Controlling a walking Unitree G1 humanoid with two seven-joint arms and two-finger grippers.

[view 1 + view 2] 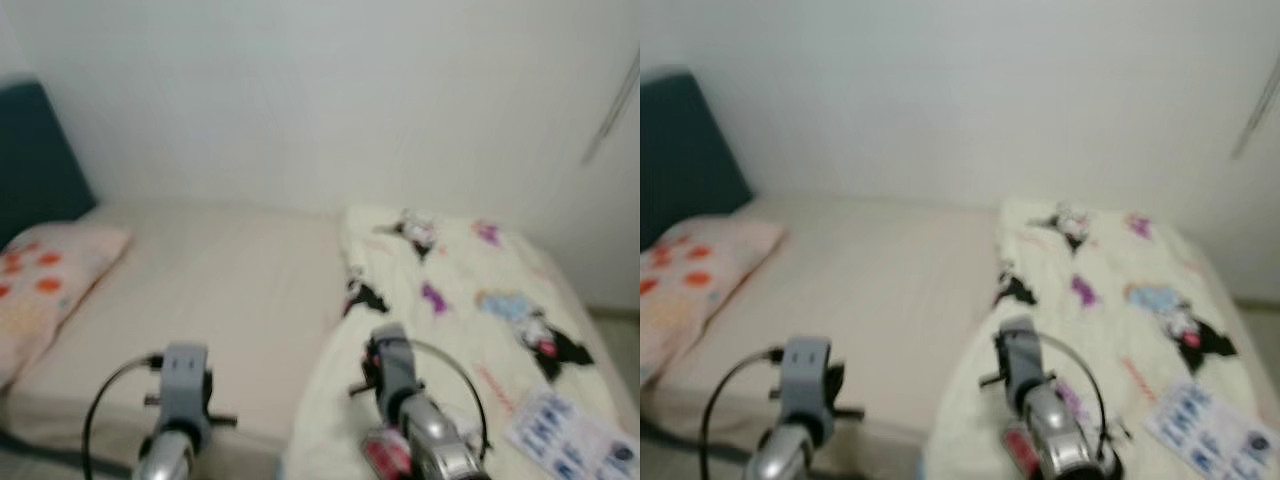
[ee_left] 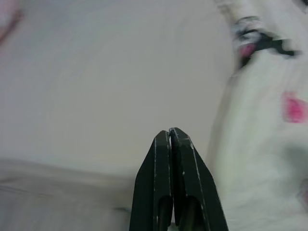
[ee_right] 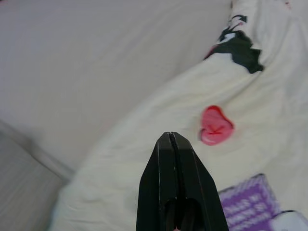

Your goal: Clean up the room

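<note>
Both grippers hang with fingers pressed together, holding nothing: the left gripper (image 2: 169, 137) over the bare mattress (image 1: 230, 290) near its front edge, the right gripper (image 3: 169, 139) above the blanket's (image 1: 450, 330) folded edge. Pillow (image 1: 40, 285) lies at the mattress's far left, beside the dark headboard (image 1: 35, 160).

Bare bed sheet (image 1: 230, 290) lies open in the middle, with a pillow (image 1: 45, 280) at far left, a rumpled printed blanket (image 1: 470, 330) covering the right, and a wall (image 1: 320, 100) behind.
</note>
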